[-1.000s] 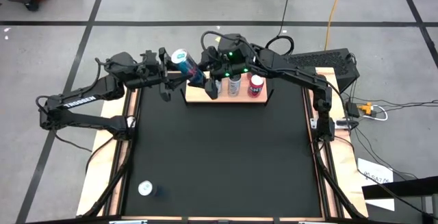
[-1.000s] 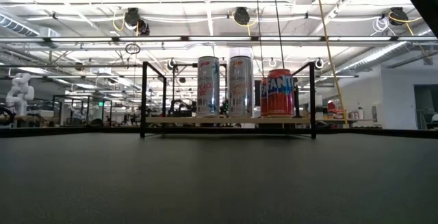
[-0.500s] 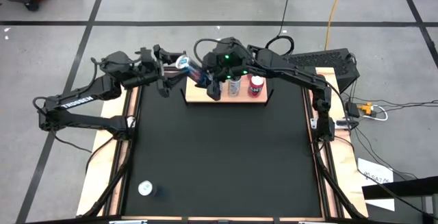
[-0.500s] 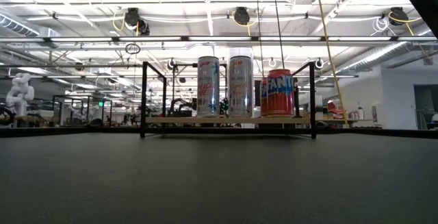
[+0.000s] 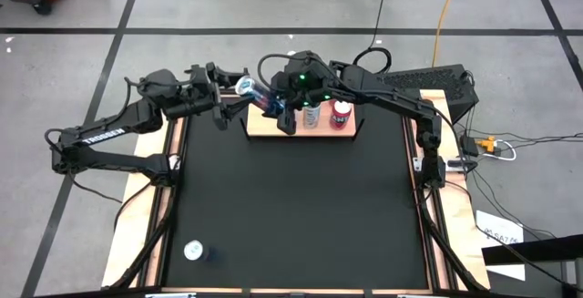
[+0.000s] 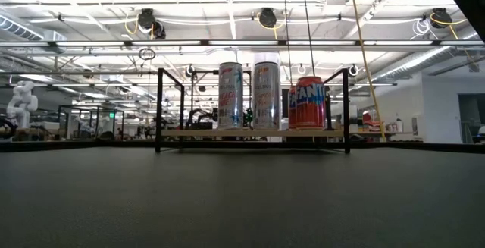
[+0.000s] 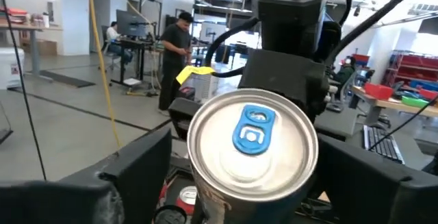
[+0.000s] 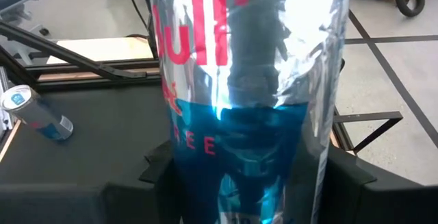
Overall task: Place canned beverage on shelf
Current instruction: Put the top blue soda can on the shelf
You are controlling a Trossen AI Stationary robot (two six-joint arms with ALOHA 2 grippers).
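A tall silver-and-blue can (image 5: 255,93) hangs tilted above the left end of the shelf (image 5: 321,128), a light-wood board with black rails. My right gripper (image 5: 278,105) is shut on it. My left gripper (image 5: 228,93) is open at the can's top end. In its wrist view its fingers (image 7: 140,172) stand on either side of the can top (image 7: 252,138), apart from it. On the shelf board (image 6: 254,133) stand two tall silver cans (image 6: 230,95) (image 6: 266,95) and a red can (image 6: 306,102). My right gripper pinches the can's blue lower half (image 8: 195,162) between its two fingers (image 8: 156,172), which lie across the can. It comes from the table's right side, slanting down. The can is clear of the shelf and tilted, its top toward my left gripper.
Another silver can (image 5: 193,251) stands on the black mat (image 5: 301,207) near the front left corner, also seen in the right wrist view. Bare board shows at the shelf's left end (image 5: 264,127). A person (image 7: 174,53) stands in the room beyond.
My right gripper has tipped downward, and its dark underside has come into the top edge of the low view. The can in it has tilted over further, its top swinging toward my left gripper. The cans on the shelf have stayed put.
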